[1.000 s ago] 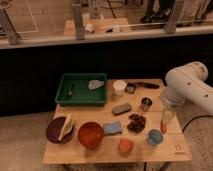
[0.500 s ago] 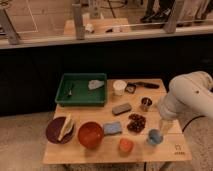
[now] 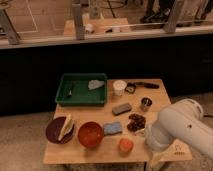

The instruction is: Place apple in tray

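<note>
White robot arm (image 3: 182,131) covers the wooden table (image 3: 65,151) at its front-right corner, partly hiding its gripper, which is spread wide; the apple (image 3: 125,145) lies free nearby.

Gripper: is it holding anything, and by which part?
Cannot tell: the gripper is spread wide, but the space between its fingers is hidden behind the arm at the front right of the table. The apple lies free on it.

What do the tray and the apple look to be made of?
The tray looks like plastic: even dark green, moulded raised walls. The apple has smooth orange-red skin; real or plastic, cannot tell. The claw is partly hidden behind the white arm, lower right.
</note>
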`<state>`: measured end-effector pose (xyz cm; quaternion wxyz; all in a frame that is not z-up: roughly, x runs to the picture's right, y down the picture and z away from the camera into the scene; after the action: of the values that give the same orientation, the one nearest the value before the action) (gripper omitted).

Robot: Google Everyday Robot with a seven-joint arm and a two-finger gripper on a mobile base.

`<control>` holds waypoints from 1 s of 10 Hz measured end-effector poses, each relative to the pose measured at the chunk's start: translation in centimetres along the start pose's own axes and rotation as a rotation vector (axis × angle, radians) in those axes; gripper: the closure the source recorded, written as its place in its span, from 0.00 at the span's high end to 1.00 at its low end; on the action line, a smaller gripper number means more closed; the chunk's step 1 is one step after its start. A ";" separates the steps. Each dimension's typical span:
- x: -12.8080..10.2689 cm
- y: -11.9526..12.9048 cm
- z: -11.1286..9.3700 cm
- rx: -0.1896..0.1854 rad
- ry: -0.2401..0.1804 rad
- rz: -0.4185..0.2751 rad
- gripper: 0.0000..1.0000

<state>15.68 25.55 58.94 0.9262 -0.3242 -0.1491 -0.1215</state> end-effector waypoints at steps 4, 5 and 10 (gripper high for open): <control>-0.6 0.3 0.3 -0.003 -0.002 -0.013 0.80; -0.8 -0.3 0.7 0.002 -0.006 -0.022 0.80; -2.1 -5.3 4.5 -0.005 -0.009 -0.096 0.80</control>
<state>11.16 24.61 64.58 0.9178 -0.3195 -0.1686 -0.1648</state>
